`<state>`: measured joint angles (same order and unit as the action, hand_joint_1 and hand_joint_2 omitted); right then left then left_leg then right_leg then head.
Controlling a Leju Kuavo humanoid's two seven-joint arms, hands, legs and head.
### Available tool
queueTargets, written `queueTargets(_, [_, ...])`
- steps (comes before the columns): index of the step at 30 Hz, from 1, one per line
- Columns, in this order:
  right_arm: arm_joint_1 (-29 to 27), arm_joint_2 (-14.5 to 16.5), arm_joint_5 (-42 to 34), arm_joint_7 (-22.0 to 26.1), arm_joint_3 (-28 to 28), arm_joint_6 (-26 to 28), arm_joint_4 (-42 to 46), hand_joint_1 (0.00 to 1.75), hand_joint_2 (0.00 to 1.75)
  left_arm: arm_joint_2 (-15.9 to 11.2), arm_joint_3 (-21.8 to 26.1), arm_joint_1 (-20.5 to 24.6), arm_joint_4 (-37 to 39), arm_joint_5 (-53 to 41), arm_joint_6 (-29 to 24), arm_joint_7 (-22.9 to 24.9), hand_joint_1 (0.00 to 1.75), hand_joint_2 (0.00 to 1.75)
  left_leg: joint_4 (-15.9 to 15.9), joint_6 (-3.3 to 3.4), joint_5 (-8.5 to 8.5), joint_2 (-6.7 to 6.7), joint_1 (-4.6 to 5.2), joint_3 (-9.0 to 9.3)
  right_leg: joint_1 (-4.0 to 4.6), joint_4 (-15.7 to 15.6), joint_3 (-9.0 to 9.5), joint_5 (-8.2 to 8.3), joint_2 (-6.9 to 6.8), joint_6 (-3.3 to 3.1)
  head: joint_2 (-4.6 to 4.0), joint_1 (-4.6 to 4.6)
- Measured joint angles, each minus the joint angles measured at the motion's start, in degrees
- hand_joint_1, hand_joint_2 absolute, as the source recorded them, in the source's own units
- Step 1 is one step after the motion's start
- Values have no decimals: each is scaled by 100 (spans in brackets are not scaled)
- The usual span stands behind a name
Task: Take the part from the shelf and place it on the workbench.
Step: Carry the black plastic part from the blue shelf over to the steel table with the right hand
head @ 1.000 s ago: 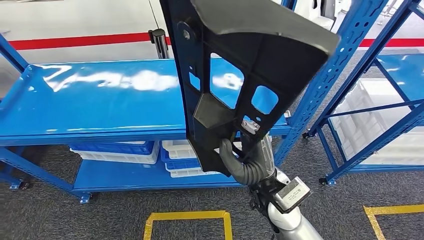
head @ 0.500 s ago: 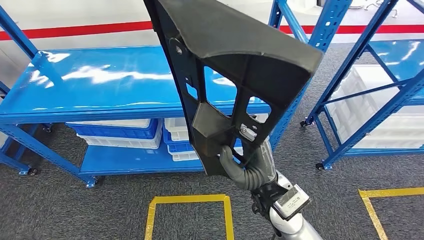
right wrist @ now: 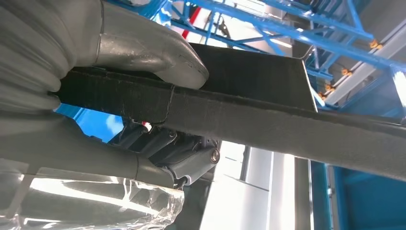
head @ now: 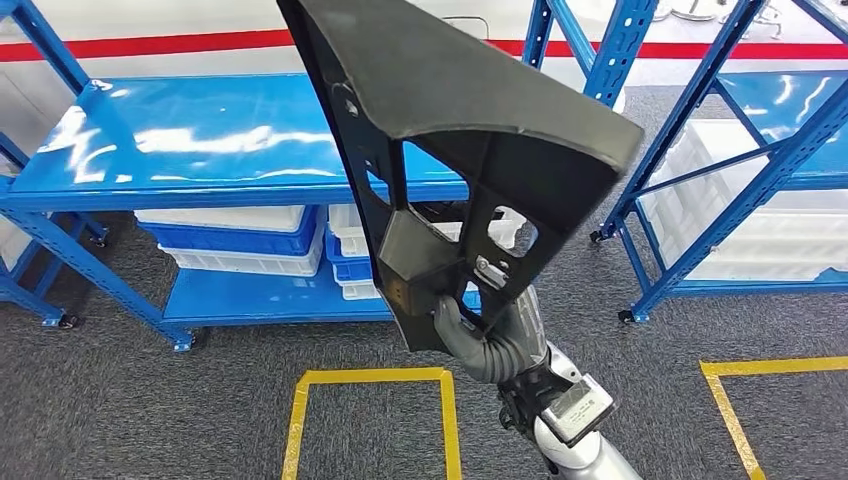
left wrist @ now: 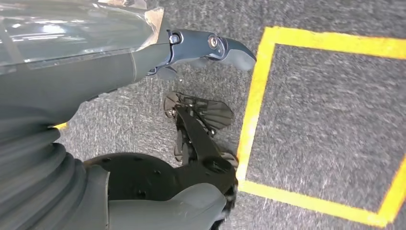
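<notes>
The part [head: 470,130] is a large black moulded panel with cut-out windows and a curved upper flange. My right hand [head: 490,335] grips it by its lower edge and holds it upright, in front of the blue shelf [head: 200,140]. In the right wrist view the thumb [right wrist: 143,52] presses on one face of the part's dark edge [right wrist: 268,115] and the fingers wrap the other side. My left hand [left wrist: 143,62] hangs over the grey carpet, fingers apart and holding nothing.
White and blue bins [head: 240,240] sit on the shelf's lower level. A second blue rack [head: 740,170] with white bins [head: 740,230] stands at the right. Yellow tape squares [head: 370,378] mark the carpet in front of me. A red line runs along the far floor.
The whole picture has shifted a little: the shelf now sits slightly higher in view. The part stays in my right hand, slightly lower in the picture.
</notes>
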<state>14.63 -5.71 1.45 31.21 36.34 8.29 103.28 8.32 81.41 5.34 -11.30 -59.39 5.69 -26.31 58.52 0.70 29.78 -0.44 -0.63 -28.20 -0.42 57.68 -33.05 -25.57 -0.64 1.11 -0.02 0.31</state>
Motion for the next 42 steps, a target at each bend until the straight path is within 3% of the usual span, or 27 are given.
queueTargets(2, [-46,-3,39,15,-5,23,14,175,175,-1,-1,5,0,-16,20,-12,0,175,-105,78,-60,26,23,-56,-6,33,-74,35,3,74,0,5])
queueTargets(3, [-76,-7,57,22,-9,36,22,175,175,-1,-1,8,0,-21,24,-15,0,175,-148,134,-116,42,22,-105,-1,119,-134,-61,14,76,0,17])
queueTargets(5, [-136,-16,84,34,-21,58,37,175,175,-1,-1,14,0,-24,23,-19,0,175,-189,239,-266,78,20,-249,-1,576,-318,-530,35,3,0,48])
queueTargets(7, [-191,-24,112,45,-26,72,45,175,175,-3,-1,13,0,-14,20,-20,0,175,-187,283,-418,91,43,-440,-11,1268,-471,-963,42,-35,0,66])
queueTargets(8, [-219,-28,127,53,-27,74,46,175,175,-4,-1,13,0,-2,17,-21,0,175,-184,284,-495,98,49,-540,-19,1522,-472,-1001,43,4,0,68])
queueTargets(9, [-242,-33,141,62,-28,71,47,175,175,-4,-1,12,0,13,13,-21,0,175,-182,275,-575,105,53,-645,-23,1627,-405,-918,43,73,0,73])
queueTargets(10, [-258,-39,150,70,-28,62,47,175,175,-4,-1,12,0,25,10,-21,0,175,-179,261,-655,110,53,-749,-29,1545,-254,-765,43,148,0,75])
queueTargets(12, [-270,-48,157,83,-28,31,48,175,175,-1,-1,15,0,42,3,-21,0,175,-162,214,-809,110,61,-931,-34,845,333,-567,42,217,0,78])
queueTargets(14, [-271,-49,159,97,-27,-5,53,175,175,6,0,17,0,51,-12,-21,0,175,-131,154,-944,109,81,-1034,-6,-34,898,-677,53,156,0,64])
queueTargets(15, [-273,-50,154,112,-27,-20,56,175,175,9,1,17,0,58,-22,-22,0,175,-132,120,-1005,110,86,-1055,22,-279,1035,-739,59,114,0,55])
queueTargets(17, [-277,-50,123,150,-26,-52,53,175,175,12,2,7,0,89,-47,-23,0,175,-144,55,-1084,101,61,-1090,-2,-342,983,-701,56,21,0,39])
queueTargets(18, [-276,-49,100,167,-26,-74,47,175,175,12,3,0,0,105,-60,-23,0,175,-88,17,-970,86,40,-1126,-30,-336,928,-637,47,-40,0,33])
queueTargets(20, [-270,-42,60,182,-26,-113,32,175,175,14,7,-10,0,126,-82,-23,0,175,313,-55,-393,54,-3,-1237,-83,-338,797,-484,24,-165,0,8])
queueTargets(21, [-268,-35,47,183,-25,-125,24,175,175,18,8,-11,0,131,-88,-23,0,175,678,-94,-29,48,-17,-1298,-67,-335,728,-408,19,-199,0,-4])
queueTargets(22, [-266,-26,37,184,-25,-129,15,175,175,22,9,-10,0,135,-90,-23,0,175,1090,-128,218,45,-37,-1354,-58,-328,652,-335,12,-213,0,-11])
queueTargets(23, [-266,-17,28,184,-23,-131,4,175,175,25,10,-8,0,140,-92,-23,0,175,1448,-159,299,44,-61,-1378,-51,-316,571,-263,8,-199,1,-12])
queueTargets(24, [-266,-9,21,184,-21,-132,-8,175,175,27,11,-6,0,143,-94,-23,0,175,1684,-188,242,44,-89,-1346,-49,-297,487,-197,3,-182,1,-12])
queueTargets(25, [-266,-5,17,184,-20,-133,-19,175,175,27,14,-4,0,145,-95,-23,0,175,1702,-210,81,45,-121,-1221,-54,-269,396,-146,1,-156,1,-13])
queueTargets(27, [-261,-1,14,184,-20,-133,-31,175,175,30,19,-1,0,147,-96,-23,0,175,1129,-239,-157,37,-179,-680,-61,-178,247,-90,-1,-103,0,-16])
queueTargets(29, [-242,2,14,188,-21,-132,-34,175,175,34,21,4,0,147,-98,-23,0,175,368,-219,-103,11,-185,-156,-47,-69,130,-50,-3,-39,0,-13])
queueTargets(30, [-231,3,13,190,-21,-132,-34,175,175,36,22,11,0,150,-98,-28,0,175,153,-192,-43,3,-164,-43,-40,-37,74,-21,-5,6,0,-13])
queueTargets(33, [-216,5,13,194,-21,-131,-40,175,175,36,23,33,0,161,-113,-78,0,175,-66,-12,-29,28,-126,-110,-43,57,-124,15,-5,144,0,-1])
queueTargets(35, [-219,2,14,196,-20,-130,-51,175,175,36,23,31,0,162,-134,-111,0,175,-117,136,-139,51,-111,-225,-39,464,-346,-265,7,101,0,25])
queueTargets(38, [-228,-6,26,198,-19,-128,-80,175,175,34,25,19,-2,169,-151,-132,0,175,-111,209,-302,42,-28,-432,-40,1487,-673,-820,22,5,0,36])
queueTargets(39, [-232,-8,41,201,-17,-125,-90,175,175,34,25,16,-2,171,-152,-135,0,175,-108,214,-357,24,-6,-499,-36,1573,-631,-869,25,13,0,36])
queueTargets(40, [-235,-8,61,203,-14,-121,-96,175,175,34,25,16,-1,172,-152,-137,0,175,-106,213,-407,0,11,-557,-29,1437,-476,-838,32,34,0,36])
queueTargets(42, [-235,-8,116,214,-3,-108,-102,175,175,35,25,19,0,175,-152,-143,0,175,-101,193,-498,-66,28,-644,-15,601,113,-658,116,62,0,37])
